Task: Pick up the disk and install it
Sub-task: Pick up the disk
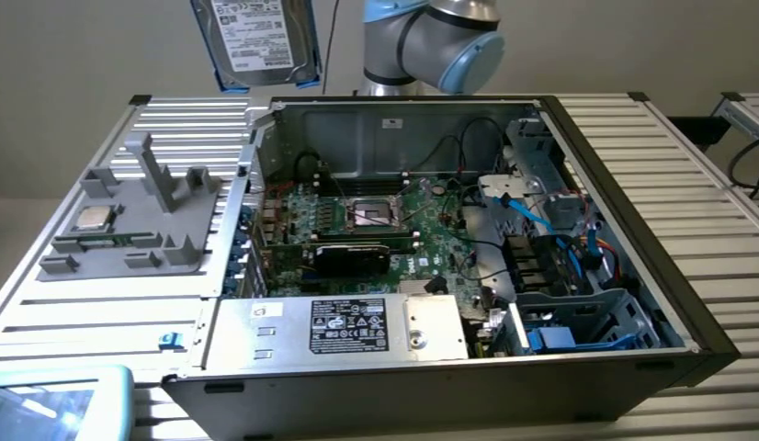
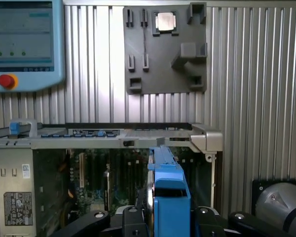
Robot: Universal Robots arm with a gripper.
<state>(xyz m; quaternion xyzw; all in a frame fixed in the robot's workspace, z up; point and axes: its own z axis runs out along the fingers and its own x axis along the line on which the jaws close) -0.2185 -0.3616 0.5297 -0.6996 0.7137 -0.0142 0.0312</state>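
Note:
The disk (image 1: 259, 41) hangs high above the far left corner of the open computer case (image 1: 625, 184), its white label facing the exterior camera and its blue bracket along the edges. In the wrist view I look down its blue bracket edge (image 2: 168, 190), with the gripper (image 2: 168, 219) shut on the disk from both sides; a black finger (image 2: 133, 217) presses one face. Below it lie the case's wall and motherboard (image 1: 368, 216).
A grey fixture plate (image 1: 134, 230) with a small silver CPU chip (image 1: 92, 219) lies at the exterior view's left. Inside the case are a silver power supply (image 1: 355, 326), cables and a blue-lined drive cage (image 1: 588, 322). A teach pendant (image 2: 24, 44) rests on the table.

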